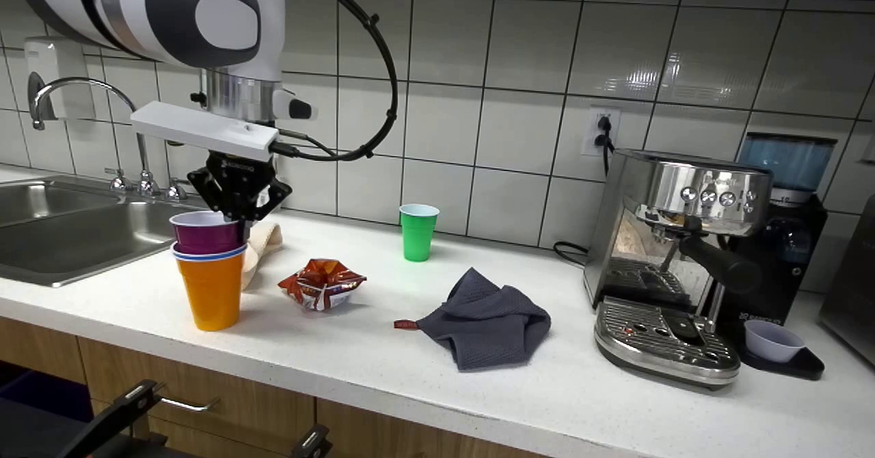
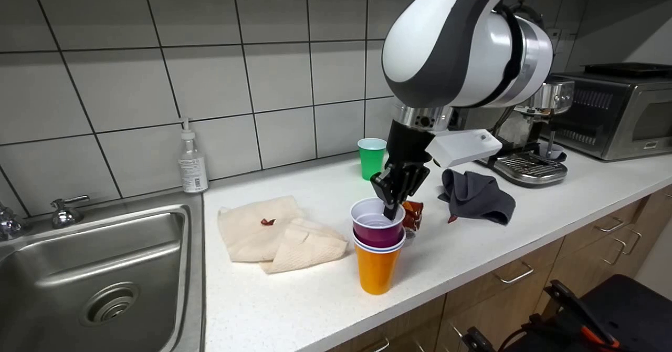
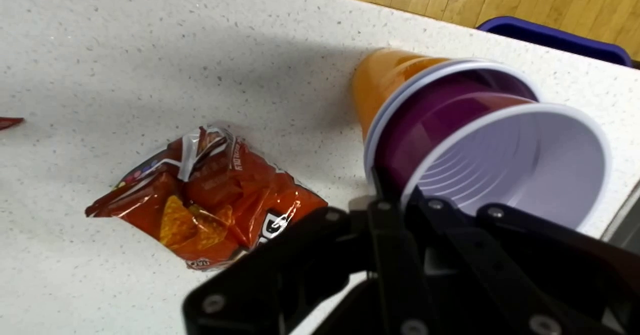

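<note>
A purple cup with a pale inside (image 1: 205,236) sits part-way down inside an orange cup (image 1: 213,297), which stands on the counter near its front edge. My gripper (image 1: 244,229) points down at the purple cup's rim. In the wrist view the gripper (image 3: 400,190) has one finger inside the purple cup (image 3: 435,137) and one outside, pinching its wall. The outer fingertip reaches between the purple cup and the orange cup's rim (image 3: 372,145). An open red chip bag (image 3: 240,195) lies beside the cups. A green cup (image 1: 418,236) stands upright near the tiled wall.
A dark grey cloth (image 1: 492,328) lies on the counter (image 1: 383,383). An espresso machine (image 1: 690,198) stands farther along. A beige cloth (image 2: 294,236) lies between the cups and the metal sink (image 2: 194,283). A soap bottle (image 2: 192,168) stands at the sink's back corner.
</note>
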{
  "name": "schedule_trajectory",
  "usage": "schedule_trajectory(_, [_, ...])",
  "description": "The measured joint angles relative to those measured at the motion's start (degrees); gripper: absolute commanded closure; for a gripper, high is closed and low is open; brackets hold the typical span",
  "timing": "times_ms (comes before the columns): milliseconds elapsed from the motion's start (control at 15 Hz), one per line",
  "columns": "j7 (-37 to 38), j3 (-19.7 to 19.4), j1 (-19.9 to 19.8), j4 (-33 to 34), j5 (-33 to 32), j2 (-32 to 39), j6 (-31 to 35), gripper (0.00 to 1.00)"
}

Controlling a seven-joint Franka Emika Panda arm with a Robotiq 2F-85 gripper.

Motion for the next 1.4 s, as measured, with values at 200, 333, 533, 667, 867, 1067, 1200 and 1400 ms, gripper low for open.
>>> schedule_trajectory(200, [0.0,0.0,0.0,0.0,0.0,0.0,0.72,0.63])
schedule_trajectory(333, [0.0,0.0,0.0,0.01,0.0,0.0,1.06,0.5])
schedule_trajectory(533, [0.0,0.0,0.0,0.01,0.0,0.0,1.37,0.26])
schedule_trajectory(667, [0.0,0.0,0.0,0.01,0.0,0.0,1.5,0.11])
schedule_trajectory(867, [0.0,0.0,0.0,0.01,0.0,0.0,1.64,0.0])
schedule_trajectory(1067, [0.19,-0.12,-0.01,0.16,0.0,0.01,2.19,0.0])
schedule_trajectory(1200, [0.44,-0.32,-0.13,0.52,0.0,0.03,2.67,0.0])
schedule_trajectory(1400, [1.73,-0.42,-0.91,1.5,-0.18,0.44,3.76,0.0])
